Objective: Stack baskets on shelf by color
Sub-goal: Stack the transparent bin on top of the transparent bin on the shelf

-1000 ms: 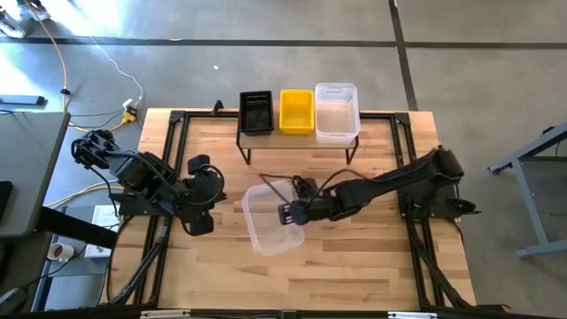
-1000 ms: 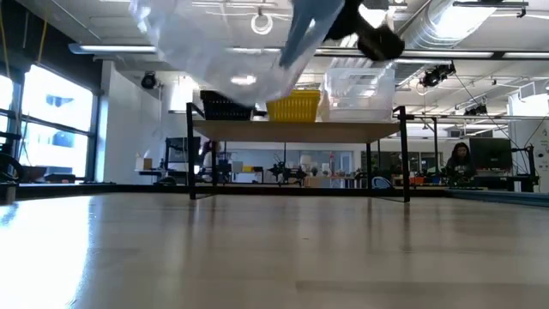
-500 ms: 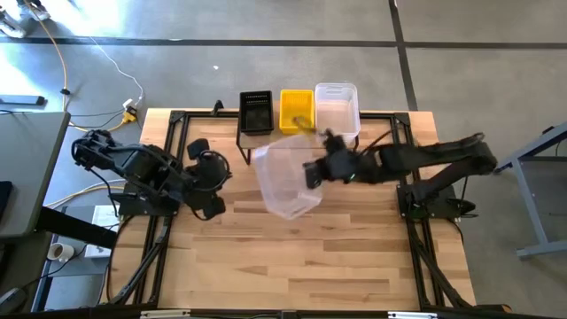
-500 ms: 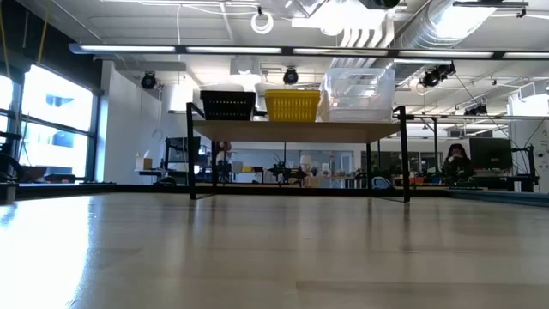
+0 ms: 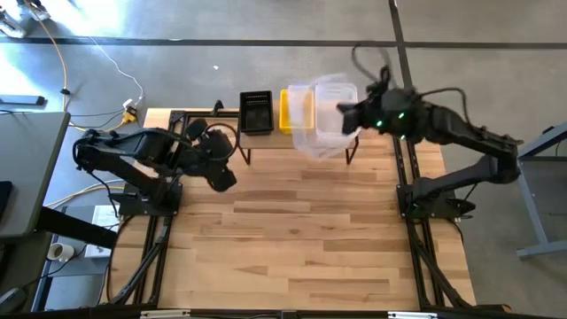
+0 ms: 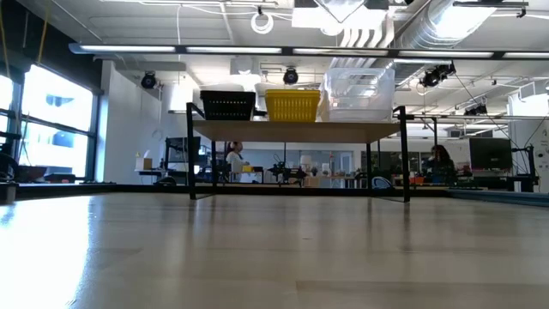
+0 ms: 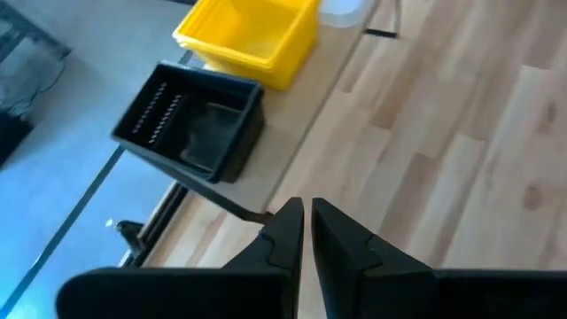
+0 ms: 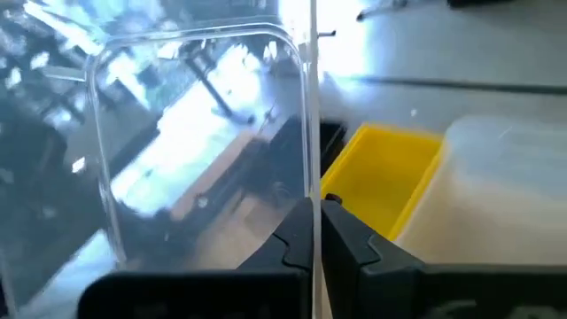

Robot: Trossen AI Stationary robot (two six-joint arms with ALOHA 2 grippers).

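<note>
Shelf (image 5: 301,136) at the table's (image 5: 301,230) 12 o'clock edge, carrying three baskets in a row: black basket (image 5: 256,112) toward 9 o'clock, yellow basket (image 5: 287,111) in the middle, clear basket (image 5: 341,120) toward 3 o'clock. Each has its long axis running 12 to 6 o'clock, opening upward.

Right pincer (image 5: 347,116) is clamped on one wall of a second clear basket (image 5: 306,124), held tilted in the air over the yellow and clear baskets, overlapping both from above.

Left pincer (image 5: 223,174) hangs near the shelf's 9 o'clock end, its fingers (image 7: 288,232) nearly together and holding nothing.

The table from the shelf to 6 o'clock is bare wood.
</note>
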